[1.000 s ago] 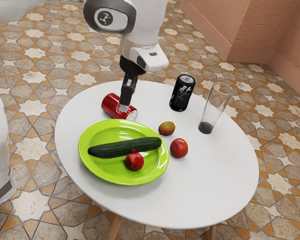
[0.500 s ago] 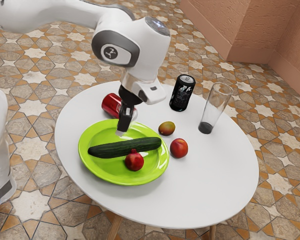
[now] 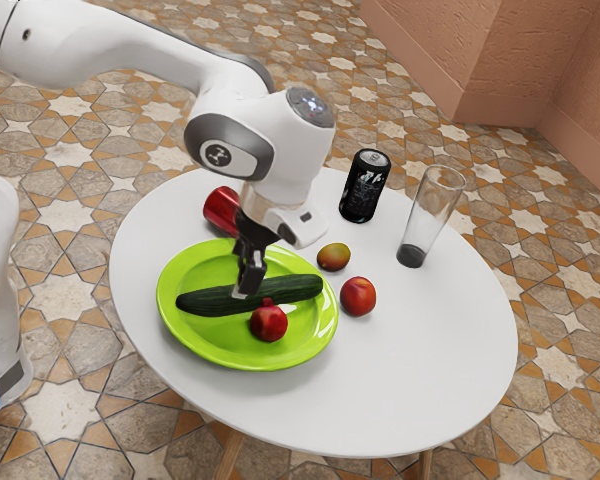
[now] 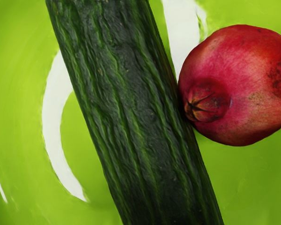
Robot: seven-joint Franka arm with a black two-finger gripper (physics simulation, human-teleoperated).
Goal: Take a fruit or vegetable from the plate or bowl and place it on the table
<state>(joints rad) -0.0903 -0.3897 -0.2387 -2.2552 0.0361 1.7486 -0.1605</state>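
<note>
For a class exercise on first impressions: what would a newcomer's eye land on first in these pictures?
Probably the bright green plate on the round white table, with a long dark cucumber lying across it and a red pomegranate against the cucumber's side. Next might come the robot's black claw, low at the cucumber's middle, then the tall clear glass near the black can.
</note>
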